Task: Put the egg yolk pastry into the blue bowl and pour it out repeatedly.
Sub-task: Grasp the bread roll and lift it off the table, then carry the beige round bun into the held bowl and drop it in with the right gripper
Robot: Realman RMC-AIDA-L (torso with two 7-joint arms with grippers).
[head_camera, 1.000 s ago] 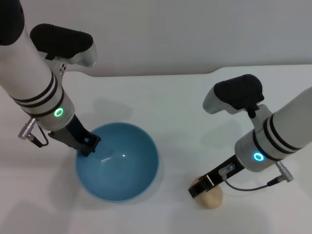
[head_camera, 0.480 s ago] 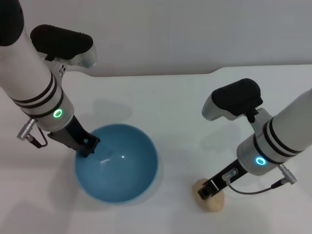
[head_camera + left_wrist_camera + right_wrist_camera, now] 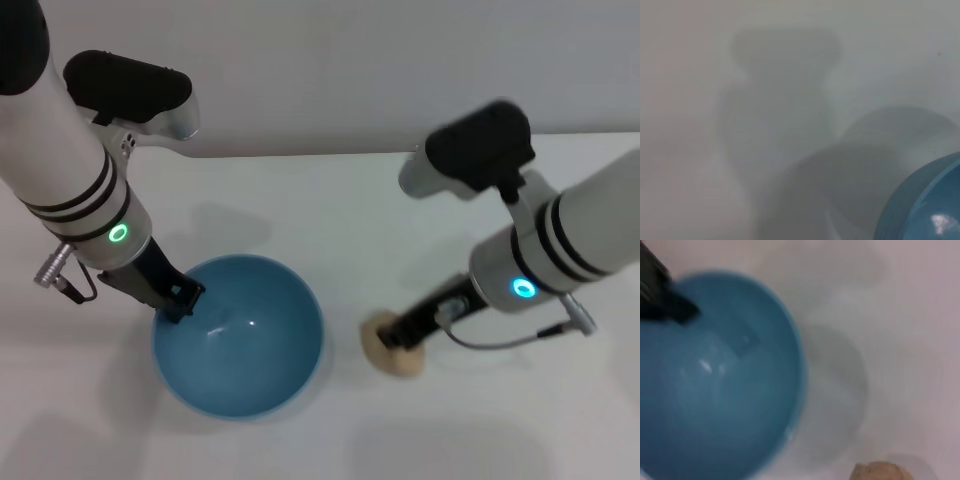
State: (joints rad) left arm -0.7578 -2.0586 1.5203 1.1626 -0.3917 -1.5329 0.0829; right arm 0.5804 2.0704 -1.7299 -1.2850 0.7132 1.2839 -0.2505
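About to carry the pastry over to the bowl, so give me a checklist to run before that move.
1. Right claw on the pastry: ok, it sits on top of it; firmness of grip cannot tell.
2. Pastry off the table: cannot tell.
3. Bowl upright and empty: ok.
4. Left claw at the bowl's rim: ok; whether it clamps the rim, cannot tell.
5. Path from pastry to bowl: ok, only bare table between them.
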